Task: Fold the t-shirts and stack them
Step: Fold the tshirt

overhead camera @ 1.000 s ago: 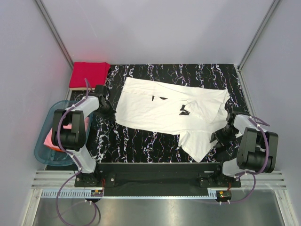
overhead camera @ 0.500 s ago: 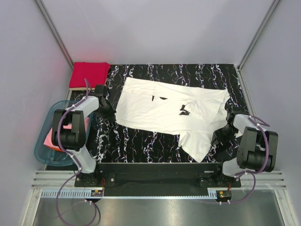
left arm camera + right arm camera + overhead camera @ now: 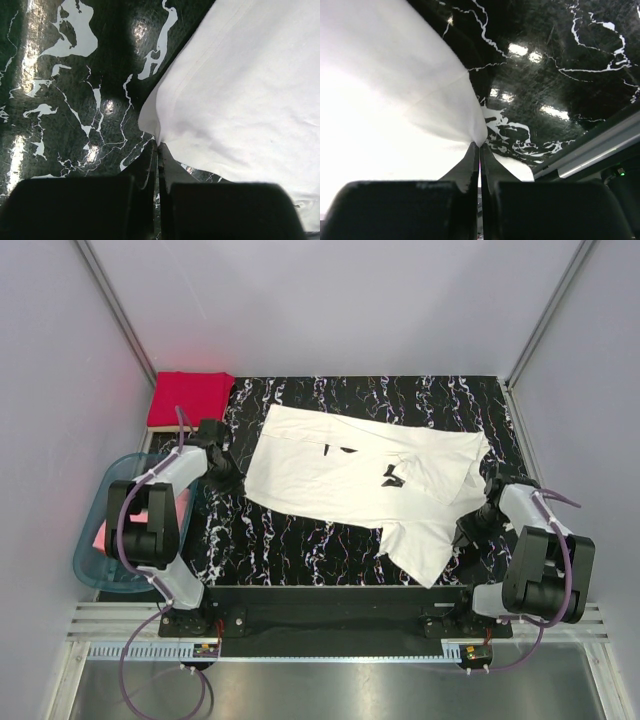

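Black marbled mat (image 3: 300,540), teal plastic tub (image 3: 95,575)

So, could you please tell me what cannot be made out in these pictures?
- Pink shirt in the tub: top view, mostly hidden by the left arm.
- Dark marks on the white shirt: top view, too small to tell print from gaps.
- White shirt's outline: both wrist views, cut off by the frame edges; glare washes it out in the right one.

Three shirts: one white shirt (image 3: 360,475), one red shirt (image 3: 188,398), one pink shirt (image 3: 104,538). One tub (image 3: 92,577). One mat (image 3: 300,540). Two hands: left hand (image 3: 233,472), right hand (image 3: 468,531).
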{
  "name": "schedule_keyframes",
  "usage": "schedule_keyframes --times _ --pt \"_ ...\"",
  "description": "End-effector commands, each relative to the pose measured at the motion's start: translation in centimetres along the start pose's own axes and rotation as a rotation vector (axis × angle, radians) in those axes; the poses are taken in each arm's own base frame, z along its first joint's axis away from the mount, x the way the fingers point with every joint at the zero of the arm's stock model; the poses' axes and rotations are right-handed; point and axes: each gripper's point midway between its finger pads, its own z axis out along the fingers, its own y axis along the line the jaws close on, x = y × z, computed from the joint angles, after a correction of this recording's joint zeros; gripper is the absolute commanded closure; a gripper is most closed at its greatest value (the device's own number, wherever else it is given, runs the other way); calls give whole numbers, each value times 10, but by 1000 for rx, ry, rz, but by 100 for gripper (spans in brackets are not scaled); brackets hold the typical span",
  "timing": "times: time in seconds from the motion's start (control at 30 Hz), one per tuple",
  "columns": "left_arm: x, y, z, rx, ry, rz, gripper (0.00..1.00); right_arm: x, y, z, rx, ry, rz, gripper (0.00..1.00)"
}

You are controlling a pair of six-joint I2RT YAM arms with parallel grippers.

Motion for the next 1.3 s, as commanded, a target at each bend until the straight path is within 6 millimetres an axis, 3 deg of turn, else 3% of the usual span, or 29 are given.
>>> schedule_keyframes --times 0.0,0.27,0.43,0.6,0.77,1.0,1.27 --pt "-3 -5 -14 33 -37 25 100 -5 1 -20 -12 -28 -41 100" --pt "-18 -21 -28 73 -70 59 100 -28 23 -35 -43 -71 -191 100" --pt "-44 -47 -37 115 -112 78 100 -53 60 -59 -133 -142 -268 100" --pt "-70 -68 -41 140 -144 85 100 -68 97 -65 -219 -123 -331 100" --pt "-87 -79 -28 138 -136 77 100 -82 119 -59 -241 -110 -360 100" --pt "-113 -103 -22 180 -150 63 100 -109 147 -72 -297 -130 -351 100" --pt "-132 -111 -10 172 -163 42 100 -126 166 -70 -354 -88 -334 100"
